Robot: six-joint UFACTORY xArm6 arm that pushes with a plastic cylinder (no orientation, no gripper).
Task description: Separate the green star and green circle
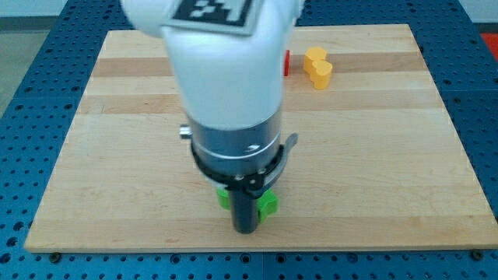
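My tip [247,229], a bare rod with no fingers to open or close, sits between 2 green bits, likely the green star [268,204] and green circle [222,197], mostly hidden, so I could push the two apart.

Tip [247,230] between two blocks [267,204].

Two green blocks, one [223,197] left of rod, one [268,204] right, shapes unclear behind arm. Two yellow blocks [317,67], a hexagon and a heart, touching. One red block [286,63], mostly hidden. Five blocks total on one bench [405,155].
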